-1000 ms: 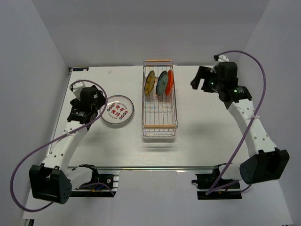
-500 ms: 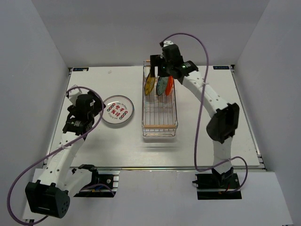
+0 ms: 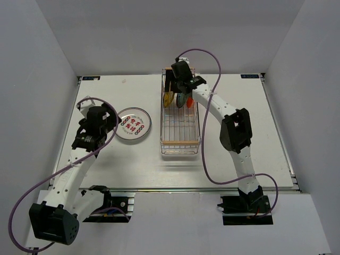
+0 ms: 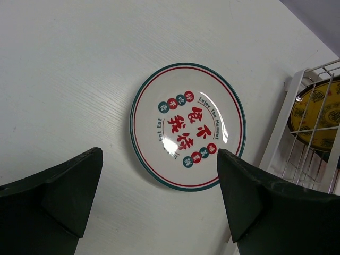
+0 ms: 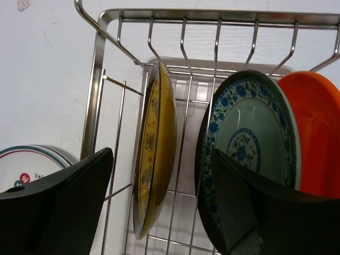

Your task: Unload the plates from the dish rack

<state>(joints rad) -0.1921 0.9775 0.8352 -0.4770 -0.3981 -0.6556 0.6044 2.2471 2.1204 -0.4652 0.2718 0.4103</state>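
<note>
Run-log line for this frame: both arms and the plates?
right gripper: open, straddling yellow plate in dish rack | left gripper: open, above white plate on table | also racked: teal plate, orange plate

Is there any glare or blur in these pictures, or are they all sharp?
Left wrist view: a bright glare spot on the white plate; the left gripper looks dark, its fingers showing little detail. Right wrist view: sharp, a pale sheen on the teal plate, rack wires glinting. Top view: even light, a faint shadow at the rack's near end.
</note>
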